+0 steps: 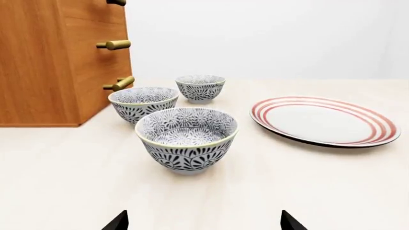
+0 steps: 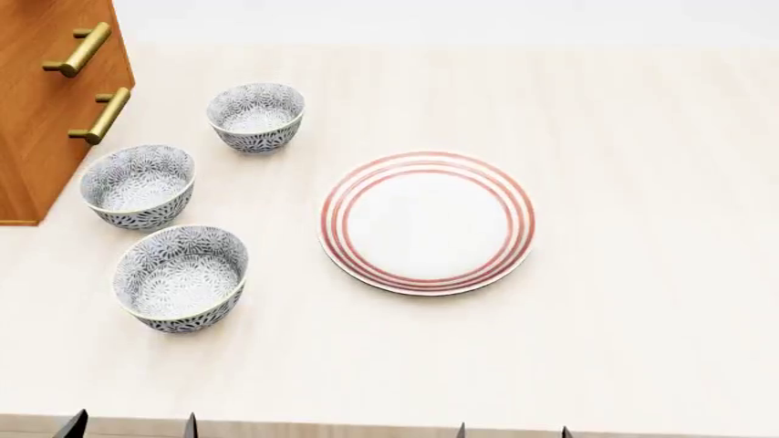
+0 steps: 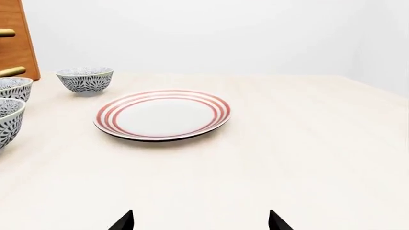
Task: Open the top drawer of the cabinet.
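Both grippers, left gripper (image 1: 204, 221) and right gripper (image 3: 201, 220), are hovering low with fingers spread, holding nothing. The boxy orange-brown wooden cabinet (image 2: 36, 100) is standing far left; its top drawer is lying out of sight.

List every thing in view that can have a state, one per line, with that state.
cabinet: upright on the table, visible drawers shut.
left gripper: open, empty.
right gripper: open, empty.
near bowl: upright, empty.
middle bowl: upright, empty.
far bowl: upright, empty.
plate: flat on the table, empty.
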{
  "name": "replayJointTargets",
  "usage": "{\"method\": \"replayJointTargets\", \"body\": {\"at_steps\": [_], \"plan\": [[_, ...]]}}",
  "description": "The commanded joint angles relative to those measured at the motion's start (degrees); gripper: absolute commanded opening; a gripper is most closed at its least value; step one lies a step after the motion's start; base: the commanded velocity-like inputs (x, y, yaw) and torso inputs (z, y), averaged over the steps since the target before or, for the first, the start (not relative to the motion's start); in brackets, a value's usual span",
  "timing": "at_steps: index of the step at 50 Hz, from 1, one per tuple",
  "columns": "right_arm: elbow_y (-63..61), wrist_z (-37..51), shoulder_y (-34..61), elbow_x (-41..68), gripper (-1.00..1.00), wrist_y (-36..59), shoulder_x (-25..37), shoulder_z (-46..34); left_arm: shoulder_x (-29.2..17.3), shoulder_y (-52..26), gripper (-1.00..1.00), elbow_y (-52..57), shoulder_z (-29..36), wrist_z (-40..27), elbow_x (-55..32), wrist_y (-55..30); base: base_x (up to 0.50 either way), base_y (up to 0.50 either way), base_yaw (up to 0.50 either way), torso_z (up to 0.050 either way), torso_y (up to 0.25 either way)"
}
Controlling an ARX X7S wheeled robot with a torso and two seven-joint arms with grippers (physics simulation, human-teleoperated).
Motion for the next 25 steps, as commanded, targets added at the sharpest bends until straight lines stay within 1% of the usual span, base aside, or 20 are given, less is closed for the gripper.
{"method": "replayJointTargets", "body": {"at_steps": [1,25], "plan": [[-0.17,0.7,0.01,0.45,1.0,0.04,0.66,-0.81,-0.6,0.07,1.0,0.35,0.7,-0.75,-0.58,-0.13,0.0,0.0,0.0,0.0,0.0],[0.4,2.6,0.54,1.34,1.0,-0.08,1.41,-1.53,-1.52,-0.44,1.0,-0.27,2.02,-1.77,-1.41,0.1,0.0,0.0,0.0,0.0,0.0]]}}
